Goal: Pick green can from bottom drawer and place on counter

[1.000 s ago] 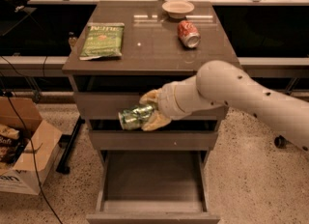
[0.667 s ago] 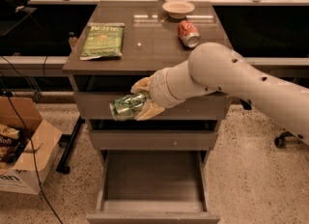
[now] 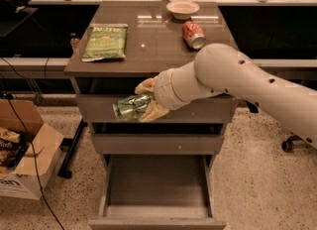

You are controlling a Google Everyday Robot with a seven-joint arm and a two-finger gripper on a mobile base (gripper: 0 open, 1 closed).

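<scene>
The green can (image 3: 130,107) lies on its side in my gripper (image 3: 143,104), held in the air in front of the top drawer's face, just below the counter's front edge. The gripper's pale fingers (image 3: 148,112) are shut on the can. The bottom drawer (image 3: 157,189) is pulled open below and shows nothing inside. The counter (image 3: 153,40) is the glossy grey-brown top of the cabinet. My white arm reaches in from the right.
On the counter lie a flat green snack bag (image 3: 105,40) at the left, a red soda can (image 3: 193,34) on its side at the right and a white bowl (image 3: 183,9) at the back. A cardboard box (image 3: 22,157) stands on the floor at the left.
My gripper has lifted the green can from the middle drawer's height to the top drawer's face and shifted it left, closer to the counter's edge.
</scene>
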